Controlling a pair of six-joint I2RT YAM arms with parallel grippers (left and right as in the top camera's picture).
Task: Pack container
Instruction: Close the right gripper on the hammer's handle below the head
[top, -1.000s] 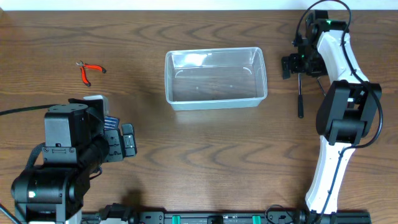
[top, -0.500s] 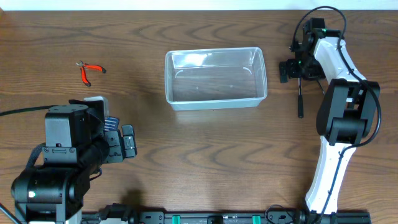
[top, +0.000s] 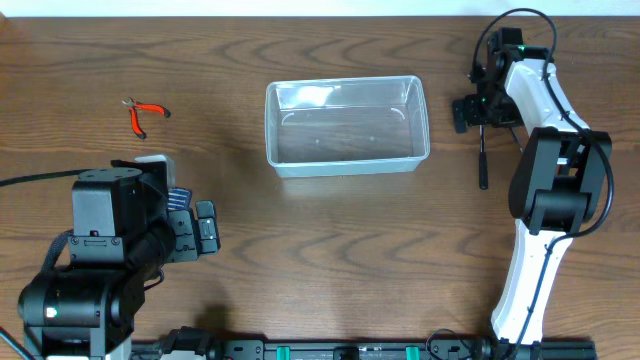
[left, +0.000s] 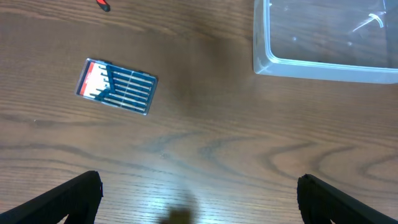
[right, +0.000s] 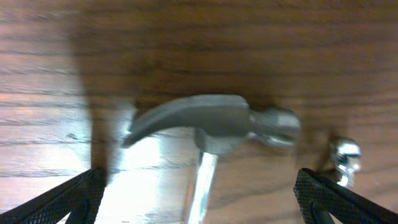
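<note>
Hammer (right: 211, 121) on the wooden tabletop (top: 330, 260) lies framed between the wide-spread fingers of my right pincer (right: 200, 198), which hovers released over the steel head, gripping nothing. The clear container (top: 345, 165) stands mid-tabletop toward 12 o'clock, with the hammer near its 3 o'clock side, apart from it. My left pincer (left: 199, 199), likewise released, hangs over the wood at 7 o'clock from the container. Out toward the container's 9 o'clock lie red-handled pliers (top: 147, 112) and, nearer my left arm, a flat case of bits (left: 117, 87).
</note>
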